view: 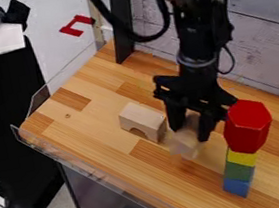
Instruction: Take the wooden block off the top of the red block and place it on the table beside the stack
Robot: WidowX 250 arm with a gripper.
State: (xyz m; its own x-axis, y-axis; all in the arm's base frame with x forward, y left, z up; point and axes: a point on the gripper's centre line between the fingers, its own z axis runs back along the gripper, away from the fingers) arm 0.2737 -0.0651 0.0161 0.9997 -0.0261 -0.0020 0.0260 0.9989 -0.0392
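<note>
The pale wooden block (pixel 185 142) is between the two fingers of the black gripper (pixel 190 133), low over the wooden table (pixel 92 127). The gripper is closed on this block. Just beside it, on the left in the view, there is an arch block (pixel 143 119). To the right stands a tower: a blue block (pixel 237 186) at the bottom, then a green block (pixel 239 170), a yellow block (pixel 242 157), and on top a big red hexagonal block (pixel 247 126).

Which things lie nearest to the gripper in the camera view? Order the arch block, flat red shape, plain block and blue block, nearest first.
From the gripper:
1. Plain block, right at it
2. Arch block, just left in the picture
3. Blue block, lower right
4. Flat red shape, upper left
</note>
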